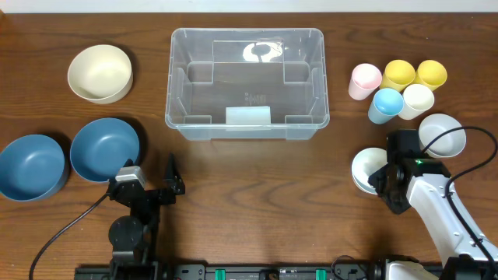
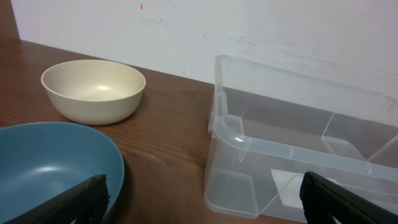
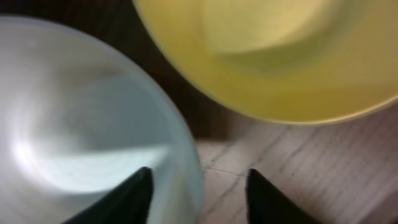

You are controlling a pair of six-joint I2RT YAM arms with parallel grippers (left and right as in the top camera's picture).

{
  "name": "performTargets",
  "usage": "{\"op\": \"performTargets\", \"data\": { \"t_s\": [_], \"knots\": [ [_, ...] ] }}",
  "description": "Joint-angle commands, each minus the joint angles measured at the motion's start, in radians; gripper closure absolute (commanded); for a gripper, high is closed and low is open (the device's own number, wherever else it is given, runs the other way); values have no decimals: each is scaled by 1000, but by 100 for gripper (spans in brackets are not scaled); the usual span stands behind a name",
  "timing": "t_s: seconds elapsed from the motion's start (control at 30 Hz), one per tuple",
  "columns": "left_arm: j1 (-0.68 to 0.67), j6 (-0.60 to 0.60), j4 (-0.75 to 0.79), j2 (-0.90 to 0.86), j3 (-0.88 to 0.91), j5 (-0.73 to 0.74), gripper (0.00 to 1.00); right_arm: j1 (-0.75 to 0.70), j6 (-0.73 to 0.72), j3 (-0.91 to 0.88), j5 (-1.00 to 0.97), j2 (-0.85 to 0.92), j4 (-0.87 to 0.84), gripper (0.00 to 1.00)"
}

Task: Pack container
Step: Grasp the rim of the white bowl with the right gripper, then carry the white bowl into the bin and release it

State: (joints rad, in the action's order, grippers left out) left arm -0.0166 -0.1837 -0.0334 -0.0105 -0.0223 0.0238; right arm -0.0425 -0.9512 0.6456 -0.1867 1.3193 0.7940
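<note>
Container (image 1: 247, 78) sits on the brown table (image 1: 257, 194) at the top middle of the overhead view; it is big and see-through; the left claw (image 1: 152, 180), at the lower left beside a blue bowl (image 1: 104, 148), is wide open and holds nothing; the right claw (image 3: 199, 190), at the lower right, is half open, one finger on each side of the rim of a white bowl (image 1: 362, 165), not pinching it.
</note>
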Motion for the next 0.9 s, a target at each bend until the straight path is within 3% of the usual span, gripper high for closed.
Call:
{"op": "performTargets", "data": {
  "t_s": [0.0, 0.1, 0.23, 0.5, 0.7, 0.87],
  "knots": [
    [5, -2, -38, 6, 18, -9, 2, -5, 7, -6, -23, 0, -14, 65],
    [5, -2, -38, 6, 18, -9, 2, -5, 11, -6, -23, 0, -16, 86],
    [5, -2, -38, 6, 18, -9, 2, -5, 31, -6, -22, 0, -14, 99],
    [5, -2, -38, 6, 18, -9, 2, -2, 156, 0, 56, -2, -14, 99],
    [5, -2, -38, 6, 18, -9, 2, 38, 429, 101, 254, -68, 71, 99],
    [5, -2, -38, 6, 18, -9, 2, 159, 637, 268, 375, -129, 250, 99]
  ]
}}
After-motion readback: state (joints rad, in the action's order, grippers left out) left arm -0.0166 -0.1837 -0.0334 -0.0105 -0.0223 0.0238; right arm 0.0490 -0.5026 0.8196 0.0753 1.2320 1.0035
